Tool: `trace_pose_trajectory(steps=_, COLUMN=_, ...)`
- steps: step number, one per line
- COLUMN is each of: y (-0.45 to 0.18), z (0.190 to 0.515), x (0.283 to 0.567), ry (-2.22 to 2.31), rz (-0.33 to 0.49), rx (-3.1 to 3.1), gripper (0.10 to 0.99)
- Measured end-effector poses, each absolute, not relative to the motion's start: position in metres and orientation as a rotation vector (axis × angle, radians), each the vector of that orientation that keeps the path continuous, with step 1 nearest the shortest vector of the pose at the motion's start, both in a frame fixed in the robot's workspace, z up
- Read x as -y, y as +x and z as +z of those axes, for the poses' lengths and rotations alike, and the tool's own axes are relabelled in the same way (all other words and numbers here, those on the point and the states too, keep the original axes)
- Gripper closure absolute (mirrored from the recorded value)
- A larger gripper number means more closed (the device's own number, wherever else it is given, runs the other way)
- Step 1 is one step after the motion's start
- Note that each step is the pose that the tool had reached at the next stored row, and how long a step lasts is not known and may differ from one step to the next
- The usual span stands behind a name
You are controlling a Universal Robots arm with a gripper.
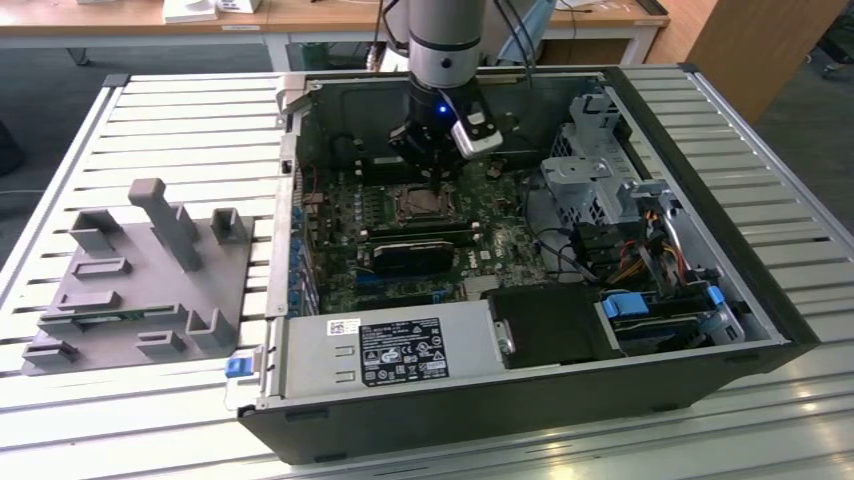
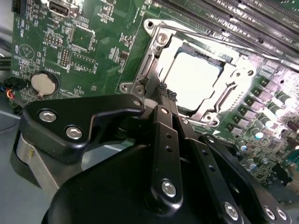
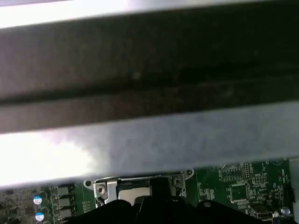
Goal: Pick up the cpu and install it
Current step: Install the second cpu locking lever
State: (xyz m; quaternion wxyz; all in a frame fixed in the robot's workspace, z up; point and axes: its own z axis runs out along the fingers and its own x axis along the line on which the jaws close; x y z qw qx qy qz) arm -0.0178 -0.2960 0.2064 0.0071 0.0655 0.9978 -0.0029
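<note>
The cpu (image 2: 191, 79) lies flat inside the square metal-framed socket (image 2: 154, 56) on the green motherboard, its silvery top plate shining bright. In the second wrist view my gripper (image 2: 167, 92) hangs just above the socket's near edge, its two black fingers pressed together and holding nothing. In the exterior view the gripper (image 1: 430, 165) hovers inside the open computer case, just behind the socket (image 1: 419, 204). The first wrist view catches the socket's frame (image 3: 105, 189) past a dark finger (image 3: 160, 186).
A grey tray (image 1: 134, 290) with upright fixtures rests on the slatted table at the exterior view's left. In the case, a long black module (image 1: 414, 250) lies in front of the socket. Drive cage (image 1: 594, 165), cables (image 1: 627, 245) and power supply (image 1: 387, 350) crowd around.
</note>
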Motion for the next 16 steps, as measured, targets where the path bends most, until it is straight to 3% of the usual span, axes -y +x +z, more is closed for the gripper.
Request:
trace_pose_trajectory(steps=9, y=-0.018, z=0.235, x=0.296, ry=0.205, rz=-0.009, rx=-3.121, gripper=0.980)
trace_pose_trajectory(steps=16, y=-0.018, z=0.236, x=0.306, ry=0.205, rz=-0.010, rx=-3.121, gripper=0.980)
